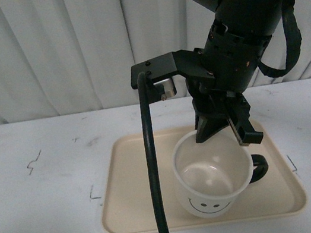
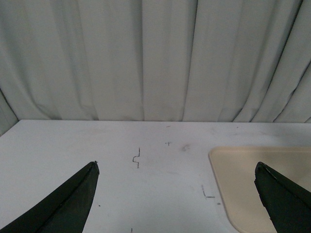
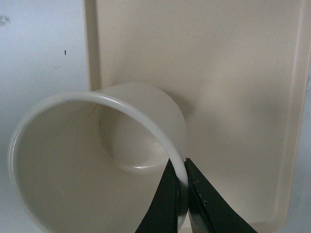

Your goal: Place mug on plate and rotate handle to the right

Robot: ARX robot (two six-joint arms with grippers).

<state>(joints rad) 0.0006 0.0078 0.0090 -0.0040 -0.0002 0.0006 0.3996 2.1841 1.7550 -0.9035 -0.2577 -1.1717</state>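
Mug (image 1: pixel 213 178) is sitting on the plate (image 1: pixel 138 207), toward its right side, with the smiley facing the robot. The handle (image 1: pixel 260 167) is sticking out to the right, pretty close to the raised rim there. Right gripper (image 3: pixel 179 167) is pinching the mug's rim wall. Plate's left half is lying open. Left gripper (image 2: pixel 177 166) is hanging spread wide over the table (image 2: pixel 97 141).

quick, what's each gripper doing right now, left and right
Left gripper: open, holding nothing.
Right gripper: closed on the rim of the mug.
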